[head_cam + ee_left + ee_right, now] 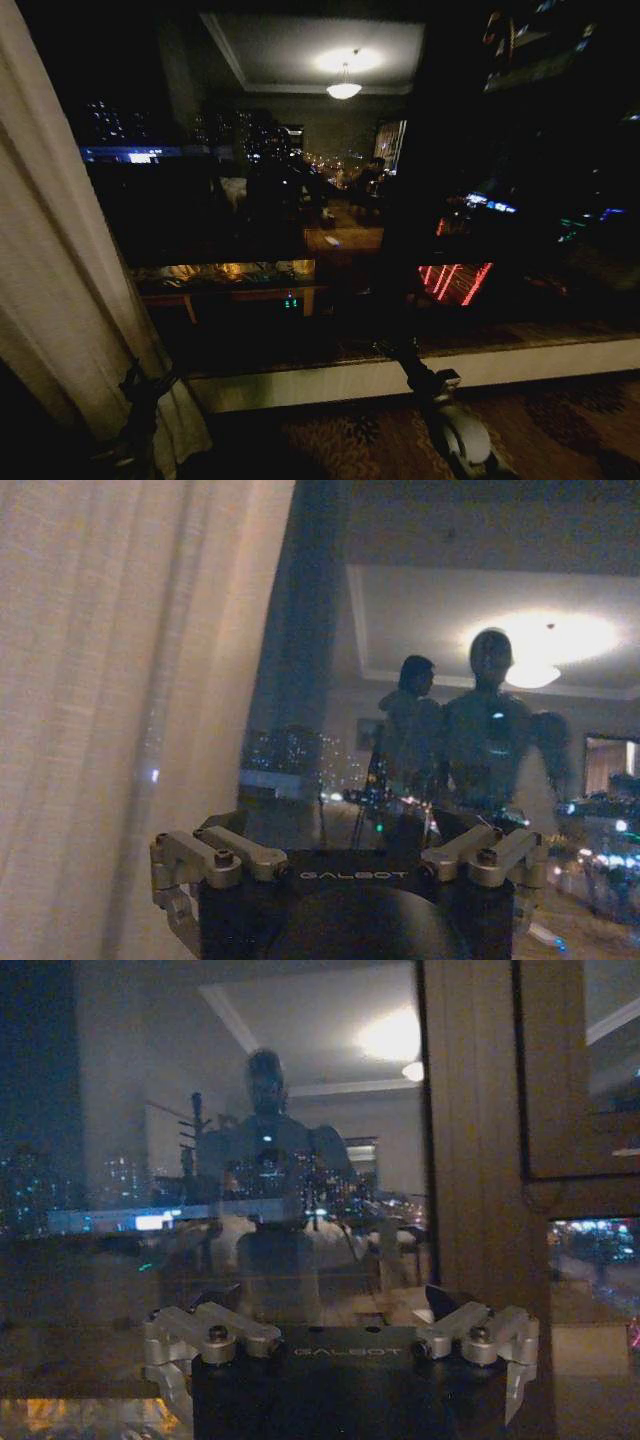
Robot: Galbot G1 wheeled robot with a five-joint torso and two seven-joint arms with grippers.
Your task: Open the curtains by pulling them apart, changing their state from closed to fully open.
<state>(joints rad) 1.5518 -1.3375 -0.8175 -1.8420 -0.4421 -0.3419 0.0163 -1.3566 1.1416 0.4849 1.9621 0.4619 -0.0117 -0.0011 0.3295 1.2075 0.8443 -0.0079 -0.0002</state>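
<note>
Left gripper: sitting low at the left of the head view, dark against the bottom of the curtain; in its wrist view the fingers are standing spread apart with nothing between them.
Curtain count: one sheer cream panel is showing, bunched in vertical pleats along the left edge of the window and hanging down to the floor.
Curtain and left gripper: the fabric is lying just beside and behind the gripper in the head view; whether they are touching cannot be told. In the left wrist view the panel is hanging on one side of the open fingers, not between them.
Window: bare dark glass is stretching from the curtain's edge across to the right, reflecting a ceiling lamp and showing city lights.
Sill: one pale ledge is running along under the glass.
Right gripper: reaching up toward the sill near the middle, well apart from the curtain; its wrist view is showing the fingers spread apart and empty, facing the glass.
Right arm: one grey arm is rising from the lower edge of the head view.
Floor: a patterned carpet is lying below the sill.
Obstacles: a brown window frame post is standing just beyond the right gripper.
</note>
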